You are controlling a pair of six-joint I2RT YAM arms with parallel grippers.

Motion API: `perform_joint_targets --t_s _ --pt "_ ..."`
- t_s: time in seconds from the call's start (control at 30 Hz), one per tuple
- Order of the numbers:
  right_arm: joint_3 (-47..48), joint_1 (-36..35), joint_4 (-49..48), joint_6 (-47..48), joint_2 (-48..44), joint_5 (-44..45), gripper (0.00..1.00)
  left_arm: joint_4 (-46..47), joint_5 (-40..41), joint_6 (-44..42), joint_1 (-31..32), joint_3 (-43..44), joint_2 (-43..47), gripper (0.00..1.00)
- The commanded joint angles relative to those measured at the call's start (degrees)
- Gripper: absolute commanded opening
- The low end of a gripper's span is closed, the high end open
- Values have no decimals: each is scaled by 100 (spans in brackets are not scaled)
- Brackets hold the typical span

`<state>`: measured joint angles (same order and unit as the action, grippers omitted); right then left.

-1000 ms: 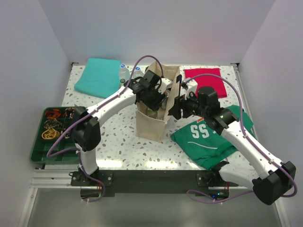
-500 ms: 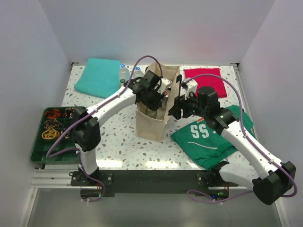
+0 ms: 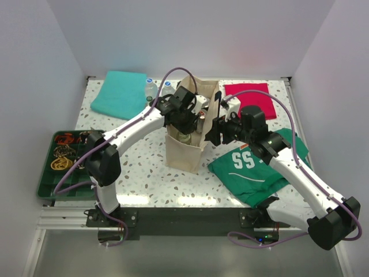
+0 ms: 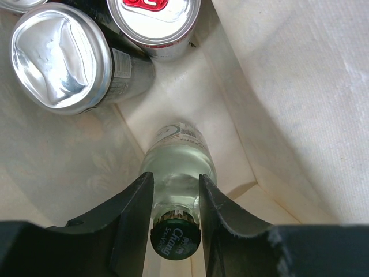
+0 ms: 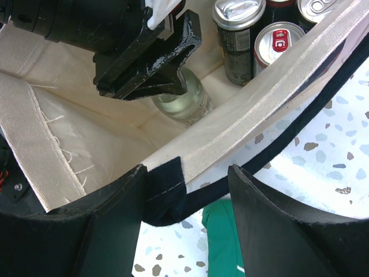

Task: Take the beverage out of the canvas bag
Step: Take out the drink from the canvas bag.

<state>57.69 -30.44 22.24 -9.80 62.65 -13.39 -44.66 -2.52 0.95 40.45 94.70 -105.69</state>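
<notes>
Left wrist cam tells most of the story: the left gripper (image 4: 174, 193) is down inside the canvas bag (image 4: 288, 86), fingers pressed in on the neck of a glass bottle (image 4: 177, 161) right under its green cap (image 4: 175, 239). I can't spot a gap on either side. The bottle stands upright on the bag floor, tucked into a corner. A dented silver can (image 4: 60, 55) sits at its 10 o'clock and a red-topped can (image 4: 154, 17) at 12, both near it.

The right gripper (image 5: 185, 184) is spread wide and straddles the bag rim where the navy strap (image 5: 164, 193) is sewn on. One finger is on each side, not clamped on it as far as I can tell.

Handling-wise, my guess is it's rigid, fairly heavy for its size, slick and breakable — typical smooth glass. The neck seems the right place to hold, since the cap's lip should act as a stop if it starts sliding down. I'd pull straight up, because the bag is floppy cloth and could drag along or snag the bottle's shoulder. Steadying that rim with the other arm would help. Also mind the cans, a sideways swing could knock them.
</notes>
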Motion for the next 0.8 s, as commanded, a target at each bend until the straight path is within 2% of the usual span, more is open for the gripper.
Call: perform_joint_targets --t_s 0.0,0.27,0.6,0.77 --pt "84 -15 -167 40 45 -50 62 -306 42 98 51 -56 250 0" --pt "93 -15 -167 31 54 -50 62 -306 129 142 69 224 409 0" --pt "75 -15 -203 5 71 -59 62 -648 235 28 69 1287 453 0" --pt "58 -15 -211 22 63 -32 62 -675 446 10 69 1464 488 0"
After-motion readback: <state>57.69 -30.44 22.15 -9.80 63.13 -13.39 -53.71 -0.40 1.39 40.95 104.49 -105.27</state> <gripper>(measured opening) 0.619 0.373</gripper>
